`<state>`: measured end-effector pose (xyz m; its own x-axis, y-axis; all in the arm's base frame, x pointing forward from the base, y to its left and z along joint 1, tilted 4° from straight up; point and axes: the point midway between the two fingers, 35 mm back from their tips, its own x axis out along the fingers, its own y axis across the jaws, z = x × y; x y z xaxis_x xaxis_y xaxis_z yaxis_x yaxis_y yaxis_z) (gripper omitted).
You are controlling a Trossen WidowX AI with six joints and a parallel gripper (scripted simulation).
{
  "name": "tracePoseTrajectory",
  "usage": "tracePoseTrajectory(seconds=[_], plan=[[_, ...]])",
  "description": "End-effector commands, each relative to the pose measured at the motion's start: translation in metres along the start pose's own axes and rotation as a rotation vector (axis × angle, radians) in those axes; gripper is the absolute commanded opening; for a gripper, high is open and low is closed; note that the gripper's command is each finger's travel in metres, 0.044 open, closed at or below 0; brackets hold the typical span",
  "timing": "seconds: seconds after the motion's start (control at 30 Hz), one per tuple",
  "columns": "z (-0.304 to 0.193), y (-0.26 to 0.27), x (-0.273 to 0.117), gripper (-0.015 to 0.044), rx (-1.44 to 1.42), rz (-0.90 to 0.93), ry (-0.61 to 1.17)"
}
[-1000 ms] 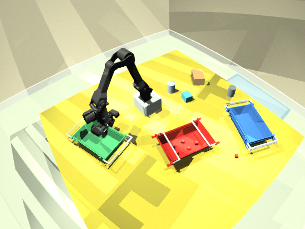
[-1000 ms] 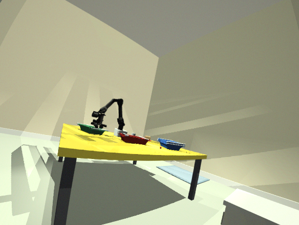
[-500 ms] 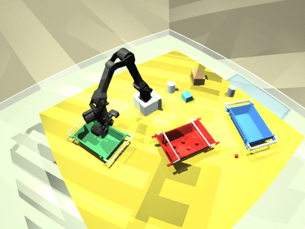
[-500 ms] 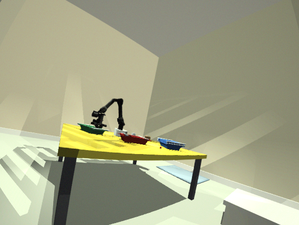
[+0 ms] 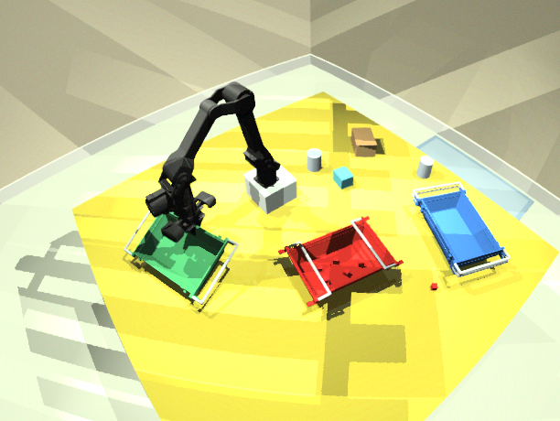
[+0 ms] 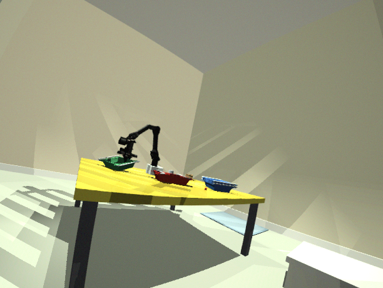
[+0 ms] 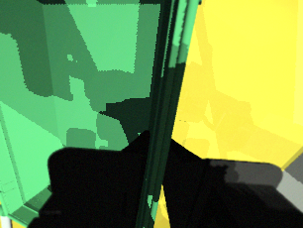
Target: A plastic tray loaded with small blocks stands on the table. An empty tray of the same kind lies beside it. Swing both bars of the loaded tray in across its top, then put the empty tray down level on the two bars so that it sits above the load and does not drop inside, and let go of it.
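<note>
The red tray point(image 5: 327, 249) point(image 6: 172, 179) holds several small red blocks point(image 5: 348, 275). Its left white bar point(image 5: 314, 268) and right white bar point(image 5: 371, 244) lie across its top. The empty green tray point(image 5: 183, 275) point(image 6: 116, 164) point(image 7: 114, 50) is tilted at the left, with its gripped side raised off the table, its bars point(image 5: 137, 231) point(image 5: 220, 275) swung out over its ends. My gripper point(image 5: 193, 223) point(image 6: 127, 158) point(image 7: 152, 135) points down at the green tray's long side nearest the arm base. It is shut on that side wall, one finger inside the tray and one outside. The fingertips are partly hidden.
An empty blue tray point(image 5: 457, 224) point(image 6: 219, 185) stands at the right, bars outward. A loose red block point(image 5: 434, 286) point(image 6: 205, 189) lies between it and the red tray. Behind are a cyan cube point(image 5: 343, 178), two grey cylinders point(image 5: 314, 160) point(image 5: 425, 167) and a brown box point(image 5: 364, 142).
</note>
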<state>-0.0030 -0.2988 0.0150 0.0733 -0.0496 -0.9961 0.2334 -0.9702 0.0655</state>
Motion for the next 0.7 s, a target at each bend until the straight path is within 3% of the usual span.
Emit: tracePoseTrajectory(seconds=[0.0,0.67], plan=[[0.000,-0.005,-0.030,0.0000,0.000,-0.011,-0.002],[0.001,-0.001,-0.041,0.0000,0.000,-0.011,-0.002]])
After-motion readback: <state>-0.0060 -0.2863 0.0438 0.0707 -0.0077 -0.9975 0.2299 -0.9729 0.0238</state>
